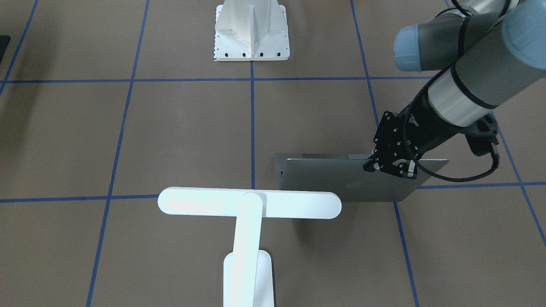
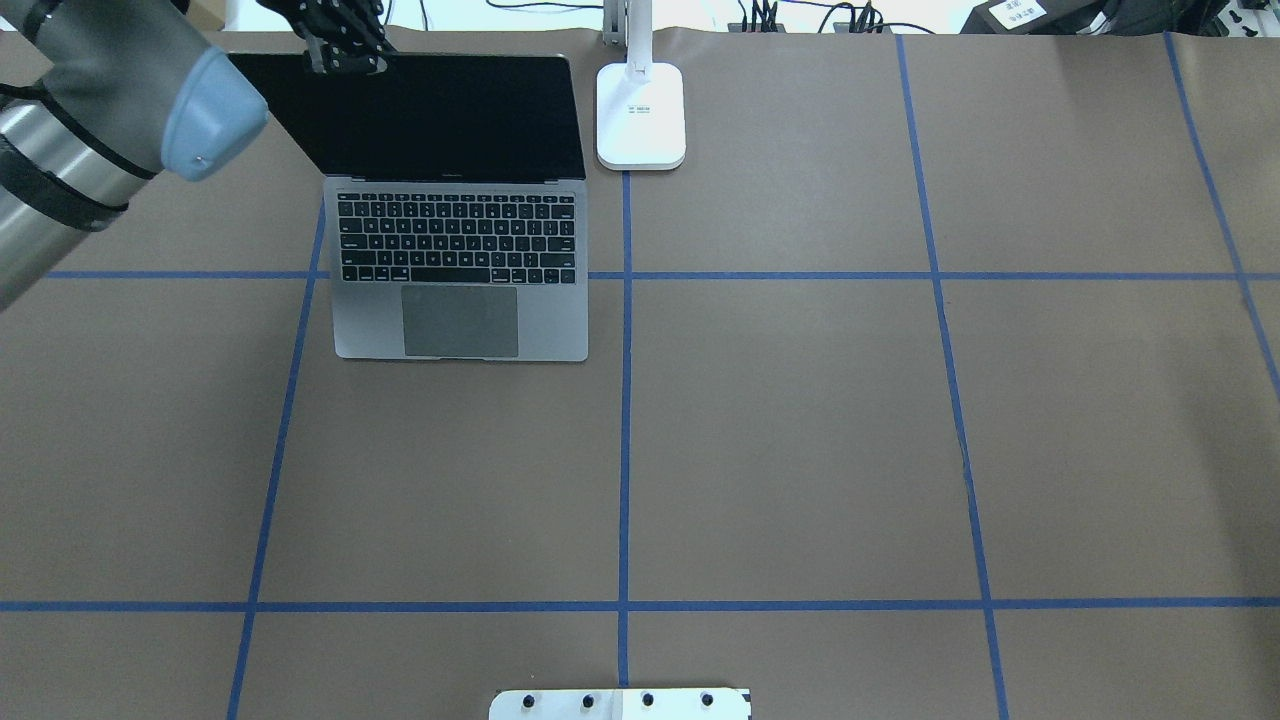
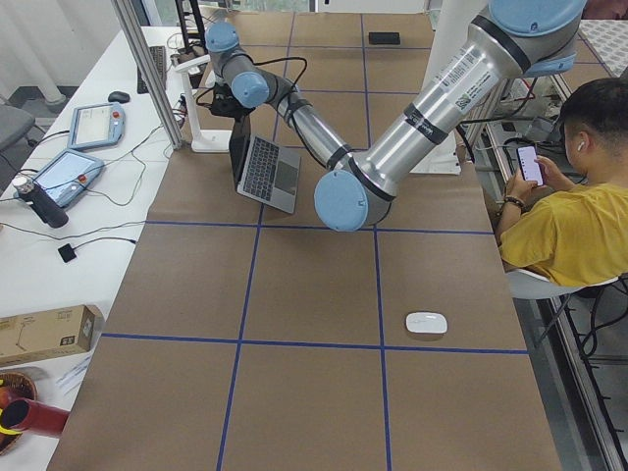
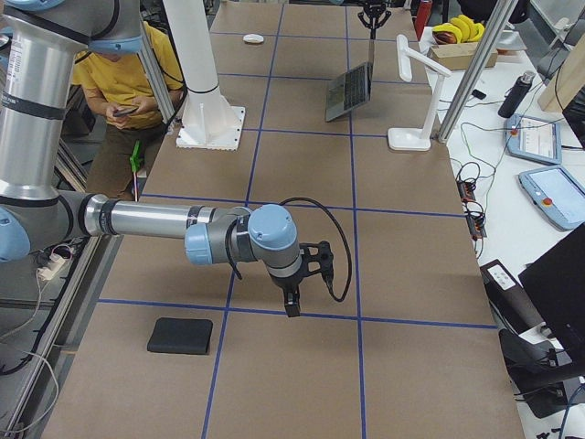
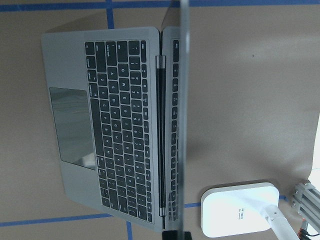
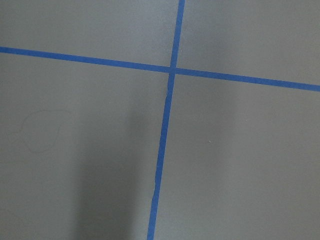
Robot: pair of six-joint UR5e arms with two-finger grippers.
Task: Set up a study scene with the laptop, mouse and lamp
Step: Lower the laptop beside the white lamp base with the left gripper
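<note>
**Lid grab looks a bit sketchy**

Way off left, the mouse point(image 3: 427, 323) sits alone, well apart from everything. Next, the left gripper point(image 1: 394, 167) looks pinched onto the top edge of the laptop point(image 2: 460, 260) lid. Shove too hard and the slim grey base could lift, or skid into the lamp point(image 1: 249, 204) standing just beside its right rear corner. It's open: dark screen, black keys, big trackpad. Far right, the right gripper point(image 4: 292, 306) hovers over the table point(image 2: 800, 400); it's wide open.
</note>
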